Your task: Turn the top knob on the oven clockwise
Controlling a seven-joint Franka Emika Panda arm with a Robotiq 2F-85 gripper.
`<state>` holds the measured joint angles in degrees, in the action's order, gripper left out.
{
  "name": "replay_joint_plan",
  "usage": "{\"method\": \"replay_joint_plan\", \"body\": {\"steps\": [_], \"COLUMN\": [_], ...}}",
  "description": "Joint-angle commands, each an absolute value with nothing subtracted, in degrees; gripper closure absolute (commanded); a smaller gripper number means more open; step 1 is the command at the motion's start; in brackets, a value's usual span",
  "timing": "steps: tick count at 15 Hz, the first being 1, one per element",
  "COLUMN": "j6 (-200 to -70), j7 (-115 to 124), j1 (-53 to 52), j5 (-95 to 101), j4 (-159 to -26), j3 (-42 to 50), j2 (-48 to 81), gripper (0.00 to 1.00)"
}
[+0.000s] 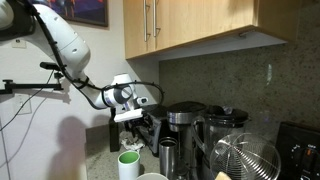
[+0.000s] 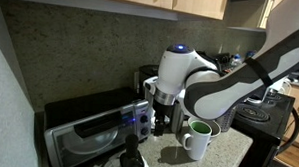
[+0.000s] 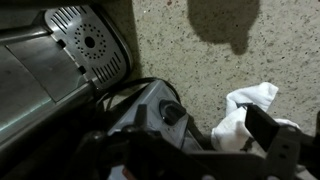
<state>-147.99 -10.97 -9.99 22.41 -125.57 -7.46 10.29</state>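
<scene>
The oven (image 2: 83, 131) is a small silver box with a black top, low at the left of an exterior view. Its knob panel (image 2: 143, 117) faces the arm. In the wrist view the coffee maker's body and slotted tray (image 3: 85, 45) fill the upper left, and a dark knob (image 3: 172, 112) sits on the grey panel. My gripper (image 3: 185, 140) is open, with the knob between its two dark fingers and not touched by them. It hangs in front of the panel (image 2: 157, 102) and also shows in an exterior view (image 1: 135, 122).
A white mug with a green inside (image 2: 198, 137) (image 1: 128, 162) stands on the speckled counter (image 3: 200, 50) beside the oven. A white crumpled thing (image 3: 250, 108) lies near the right finger. The coffee maker (image 1: 182, 125), a blender jar (image 1: 225, 130) and wall cabinets (image 1: 200, 25) are close.
</scene>
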Motion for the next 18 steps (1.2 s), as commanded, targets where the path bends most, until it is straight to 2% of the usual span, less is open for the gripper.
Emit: {"method": "replay_joint_plan", "body": {"steps": [1,9,18], "j6": [-153.19,-155.75,-155.13], "j7": [-0.13,33.20,57.96], "j1": [-12.19,-15.50,-15.93], "j5": [33.60,64.79,90.27], "j4": [-129.75,-135.87,-133.66], "j3": [-5.08,-3.02,-4.49], "j2": [8.40,5.40,7.45], "gripper": [0.00,0.00,0.00]}}
